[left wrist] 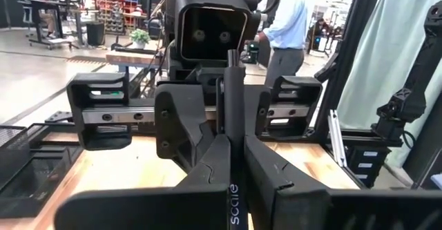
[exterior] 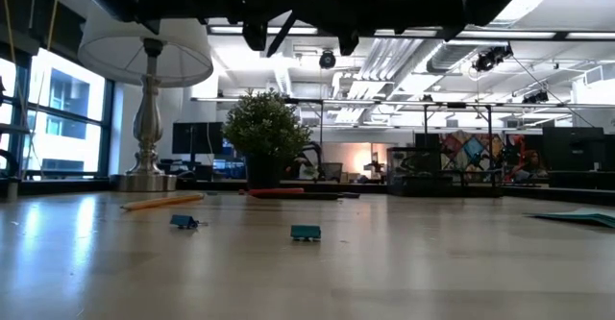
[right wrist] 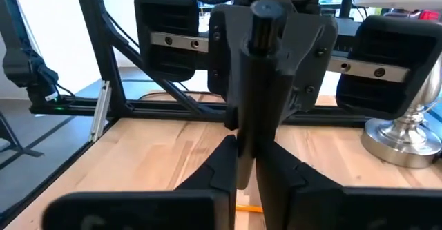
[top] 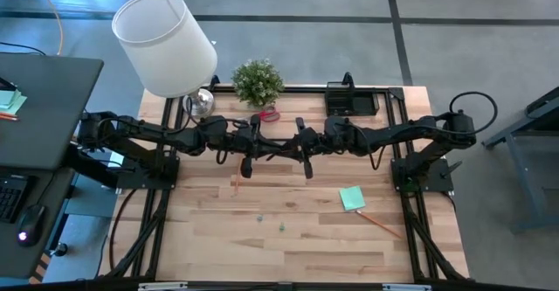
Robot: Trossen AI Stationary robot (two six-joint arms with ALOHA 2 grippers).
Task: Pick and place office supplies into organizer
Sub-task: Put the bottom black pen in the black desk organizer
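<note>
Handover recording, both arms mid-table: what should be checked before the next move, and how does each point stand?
1. Left gripper shut on the dark pen: ok.
2. Right gripper closed against the same pen: ok.
3. Pen held clear above the table: ok.
4. Organizer in place at the table's far edge, on the right arm's side: ok.
5. Free compartment for the pen: cannot tell.
6. Person standing beyond the table, away from the arms: ok.

Counted on the wooden desk [top: 297,239]: two thin orange pencils [top: 379,223] [top: 234,186], two small teal clips [exterior: 306,232] [exterior: 184,222], one square mint-green sticky-note pad [top: 351,197], one red-handled pair of scissors [top: 267,114], one black mesh organizer tray [top: 352,102], one green potted plant [top: 257,82], one white-shaded lamp [top: 166,45].
</note>
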